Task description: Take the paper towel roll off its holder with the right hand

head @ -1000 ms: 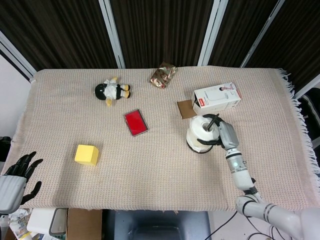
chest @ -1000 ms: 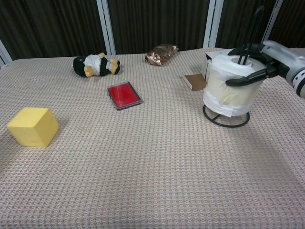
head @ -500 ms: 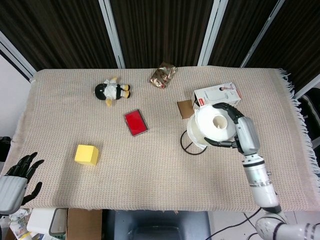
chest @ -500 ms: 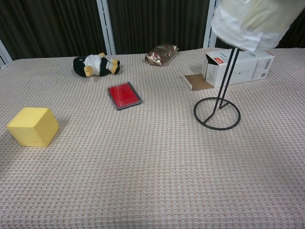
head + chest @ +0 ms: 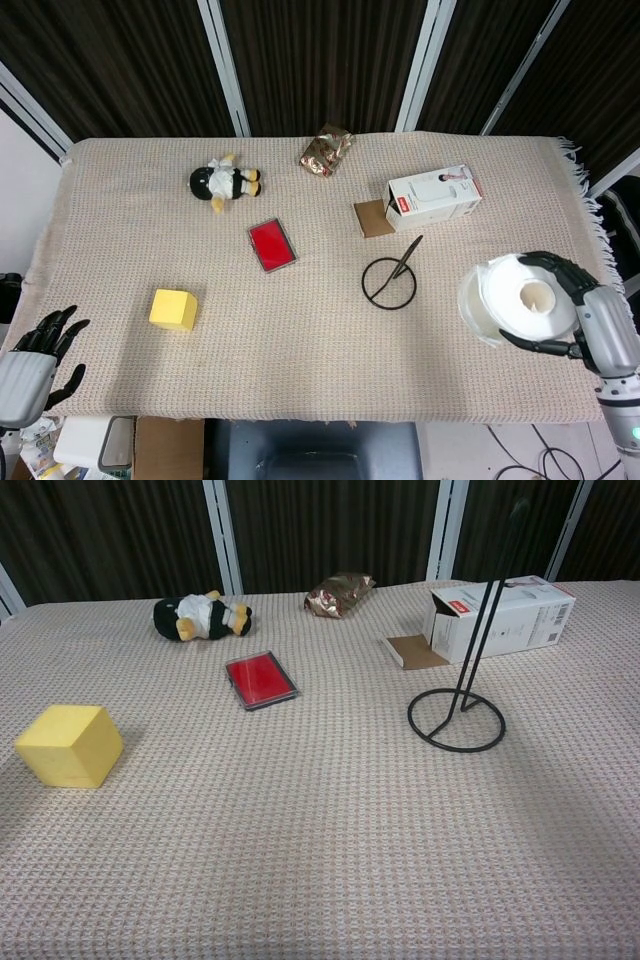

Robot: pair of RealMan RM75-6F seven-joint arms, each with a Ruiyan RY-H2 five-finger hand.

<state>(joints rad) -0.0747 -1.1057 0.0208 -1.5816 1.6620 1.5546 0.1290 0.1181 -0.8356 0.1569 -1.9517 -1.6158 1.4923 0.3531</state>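
— Where was the paper towel roll, and what had hold of it?

— At the near right, off the wire holder and well apart from it, short of the table's near right corner as the head view showed it. The right robot hand was wrapped round its side, fingers curled over the top and bottom edges, the hollow core facing the camera.

— How would it handle?

— Light and soft, I judged. The outer sheets would give under pressure, so a broad wrap round the barrel suited it better than a pinch; a loose outer sheet could slip or unwind.

— And the left robot hand?

— At the near left edge, fingers spread, holding nothing.

— What couldn't be made out?

— The chest view showed neither hand nor roll, only the bare holder standing upright on its ring base, its top rod faint against the dark curtain. In the head view the right wrist ran out of frame, and the palm side was hidden behind the roll. Farther off lay a yellow block, a red tin, a white carton, a plush penguin and a foil packet, its label unreadable.
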